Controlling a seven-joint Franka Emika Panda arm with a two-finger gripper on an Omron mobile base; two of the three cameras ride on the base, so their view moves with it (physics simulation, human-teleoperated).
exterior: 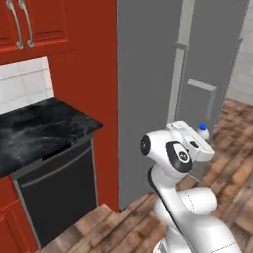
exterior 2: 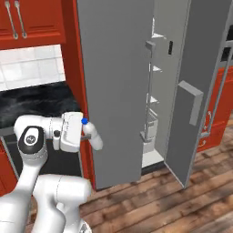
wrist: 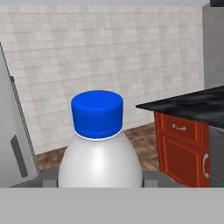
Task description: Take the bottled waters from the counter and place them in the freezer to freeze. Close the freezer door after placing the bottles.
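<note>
Our fingers (exterior 2: 88, 134) clench one bottled water (exterior 2: 92, 134) — we should swing it round the open freezer door (exterior 2: 113, 91) — onto a shelf (exterior 2: 152, 159).

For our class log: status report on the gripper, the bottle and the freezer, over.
Gripper shut on bottled water, blue cap up. Freezer door open, white shelves showing. Other grey door stands between arm and opening.

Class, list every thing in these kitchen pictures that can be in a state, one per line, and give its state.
water bottle: capped, held in the gripper
gripper: shut on the water bottle
freezer door: swung open
freezer: open, white shelves showing
red upper cabinet doors: closed
</note>
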